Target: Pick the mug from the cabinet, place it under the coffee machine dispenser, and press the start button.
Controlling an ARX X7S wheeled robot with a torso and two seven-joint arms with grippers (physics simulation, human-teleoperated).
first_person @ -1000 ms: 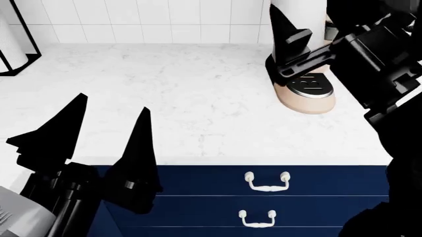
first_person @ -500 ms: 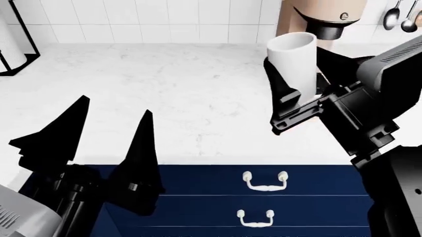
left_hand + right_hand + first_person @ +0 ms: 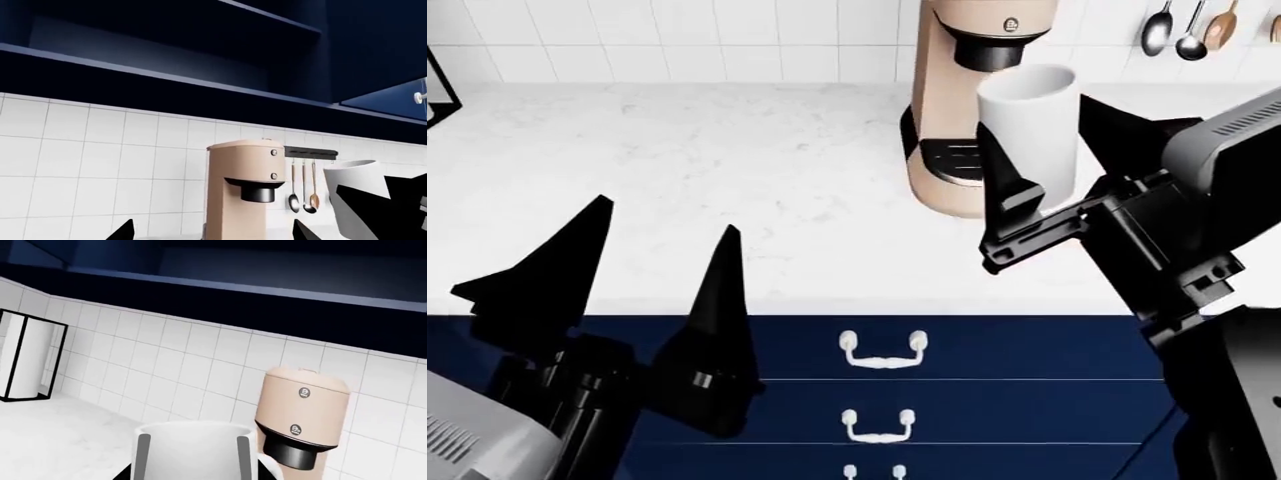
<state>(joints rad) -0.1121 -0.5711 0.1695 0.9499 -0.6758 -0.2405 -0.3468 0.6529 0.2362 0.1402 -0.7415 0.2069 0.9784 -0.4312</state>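
the left gripper hangs low at the near edge of the counter, over the navy drawer fronts, its two black fingers pointing up and away and spread wide with nothing between them; bare white marble lies ahead of it all the way to the tiled wall

further right the coffee machine stands upright near the back of the counter, beige with a black spout under its head and a dark drip tray at its foot; a small round dark button with a white symbol sits on the front of the head, and the right wrist view shows two such buttons, an upper one and a lower one, so which is the start button i cannot tell

the mug is held upright in the air just to the right of the machine's base and lower than the spout, not under it; whether anything is inside it cannot be seen

the right gripper reaches in from the right edge, its jaws closed on the mug's sides, one finger in front and one behind

ladles and spoons hang on the wall behind the arm, and counter is open to the mug's left only as far as the machine
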